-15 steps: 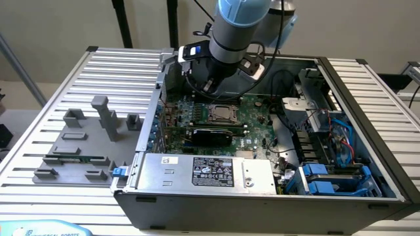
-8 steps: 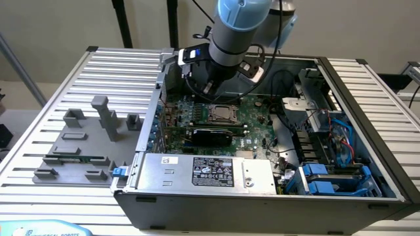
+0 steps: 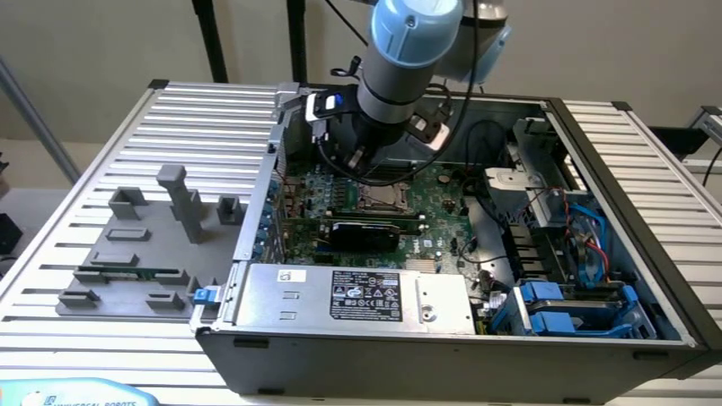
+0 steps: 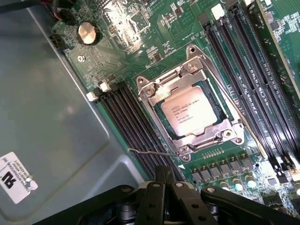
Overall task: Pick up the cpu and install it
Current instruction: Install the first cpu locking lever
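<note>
The cpu point(image 4: 190, 111) lies flat in its socket on the green motherboard point(image 4: 140, 28), silvery top up, framed by the metal retention bracket point(image 4: 154, 89). In the exterior view the cpu point(image 3: 381, 200) sits mid-board inside the open computer case point(image 3: 451, 355). My gripper point(image 4: 164, 172) hangs above the board, off to one side of the socket and apart from the chip. Its two black fingers are pressed together with nothing between them. The exterior view shows the gripper point(image 3: 363, 172) below the blue-grey arm, just above the socket's far side.
Black memory slots point(image 4: 126, 117) flank the socket on both sides. A coin battery point(image 4: 87, 33) sits on the board. The power supply point(image 3: 355, 294) fills the case front, and a drive cage point(image 3: 564, 304) and cables are at the exterior view's right. Grey fixture blocks point(image 3: 181, 199) and a green memory stick point(image 3: 130, 274) lie on the table.
</note>
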Controlling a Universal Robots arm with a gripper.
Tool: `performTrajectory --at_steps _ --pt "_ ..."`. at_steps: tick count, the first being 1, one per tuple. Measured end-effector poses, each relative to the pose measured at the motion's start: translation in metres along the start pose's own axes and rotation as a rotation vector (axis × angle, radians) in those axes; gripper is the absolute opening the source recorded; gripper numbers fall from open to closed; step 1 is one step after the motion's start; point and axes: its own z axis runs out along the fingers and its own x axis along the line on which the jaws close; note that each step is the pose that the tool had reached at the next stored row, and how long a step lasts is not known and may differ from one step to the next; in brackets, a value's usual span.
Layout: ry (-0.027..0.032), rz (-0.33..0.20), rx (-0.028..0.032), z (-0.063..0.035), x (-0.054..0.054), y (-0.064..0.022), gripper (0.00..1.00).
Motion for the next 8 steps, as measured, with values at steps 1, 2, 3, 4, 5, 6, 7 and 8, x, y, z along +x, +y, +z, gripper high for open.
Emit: performTrajectory --at_steps 1,2,3,4,5,6,7,8 --pt "-0.0002 0.000 0.0000 0.0019 0.000 0.0002 0.11" --pt "-0.0005 -0.001 0.0000 0.0037 0.000 0.0004 0.11" --pt "-0.0009 -0.001 -0.0001 0.0055 0.000 0.0005 0.11" --pt "-0.0013 -0.001 -0.0002 0.0072 0.000 0.0006 0.11" --pt "-0.0017 -0.001 -0.0003 0.0086 0.001 0.0005 0.11" --pt "-0.0020 -0.001 -0.0005 0.0099 0.001 0.0003 0.11" --pt "-0.0024 -0.001 -0.0007 0.0110 0.002 0.0001 0.11" --pt "-0.0030 -0.001 -0.0011 0.0122 0.002 -0.0002 0.11"
